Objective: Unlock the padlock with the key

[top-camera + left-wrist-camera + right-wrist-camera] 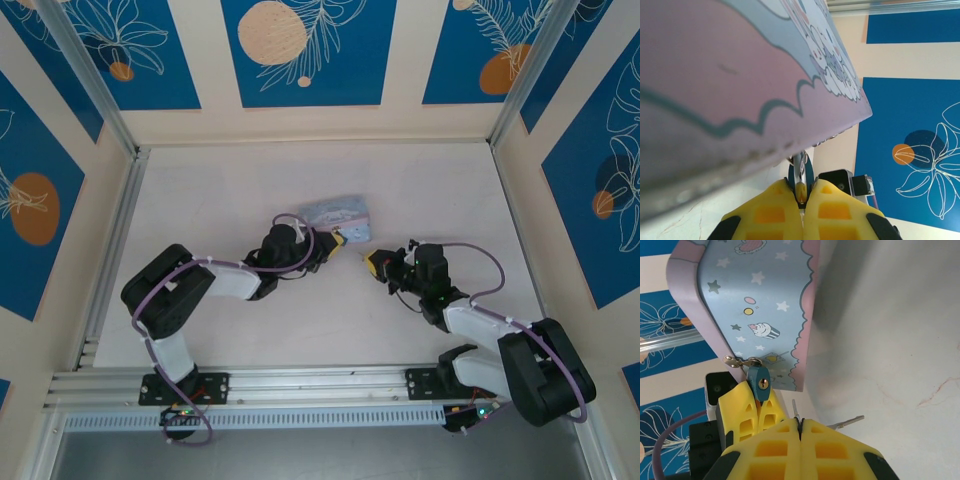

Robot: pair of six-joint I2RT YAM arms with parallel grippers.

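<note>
Right gripper (800, 426) is pinched tight on the key (794, 408), thin tip poking out past the fingers. Just ahead, the left gripper (760, 398) is clamped on the padlock (760, 381), brass keyhole (763, 384) facing the key. The padlock hangs from the hasp (740, 361) of the tin (755, 300), shackle shut. So both grasps look made and the two are roughly lined up, but the key sits short of the keyhole: inserting and turning are left
</note>
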